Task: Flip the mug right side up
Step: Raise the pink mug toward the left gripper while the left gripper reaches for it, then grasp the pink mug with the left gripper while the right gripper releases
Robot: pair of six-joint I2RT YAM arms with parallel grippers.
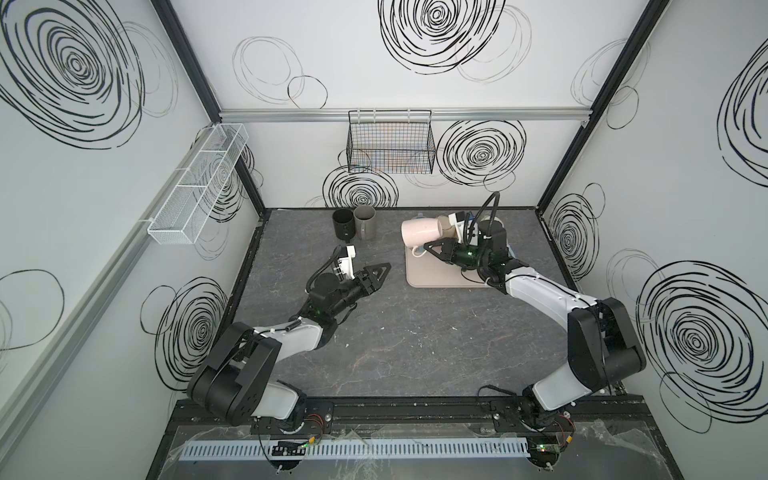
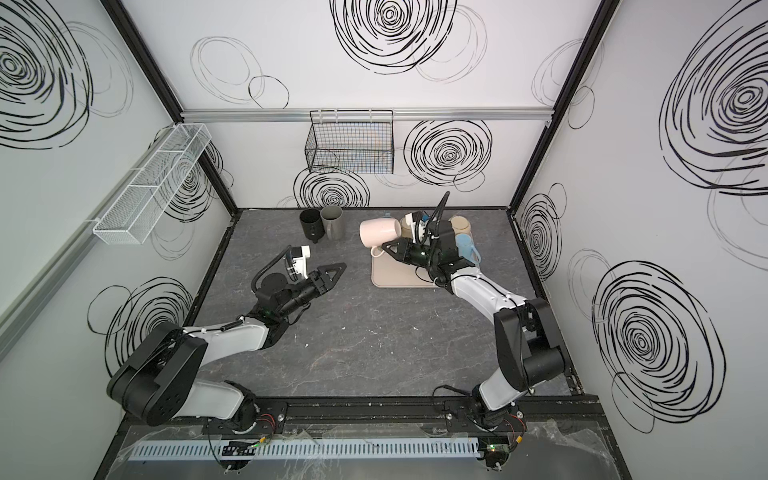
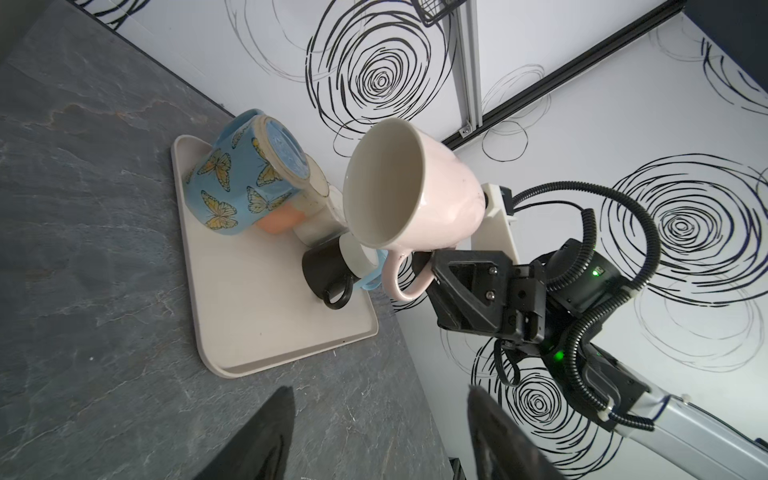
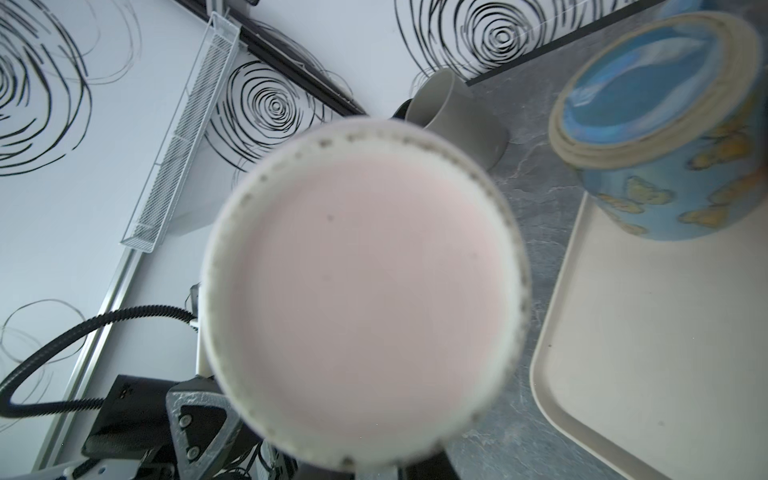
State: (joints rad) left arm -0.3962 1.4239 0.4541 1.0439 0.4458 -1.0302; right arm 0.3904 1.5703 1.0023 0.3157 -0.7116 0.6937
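Observation:
A pale pink mug (image 1: 420, 232) (image 2: 379, 232) hangs on its side above the beige tray (image 1: 436, 280), mouth facing left, in both top views. My right gripper (image 1: 428, 250) (image 2: 385, 249) is shut on its handle from below. In the left wrist view the mug's open mouth (image 3: 386, 187) faces the camera, and the right gripper (image 3: 424, 266) pinches the handle loop. The mug's base (image 4: 361, 291) fills the right wrist view and hides the jaws. My left gripper (image 1: 384, 268) (image 3: 380, 399) stands open and empty over the table, left of the tray.
Upside down on the tray (image 3: 257, 332) stand a blue butterfly mug (image 3: 232, 183) (image 4: 665, 124), a small black mug (image 3: 324, 270) and others behind. A black mug (image 1: 344, 224) and grey mug (image 1: 365, 222) stand upright at the back wall. Wire baskets (image 1: 390, 145) (image 1: 199, 183) hang on the walls.

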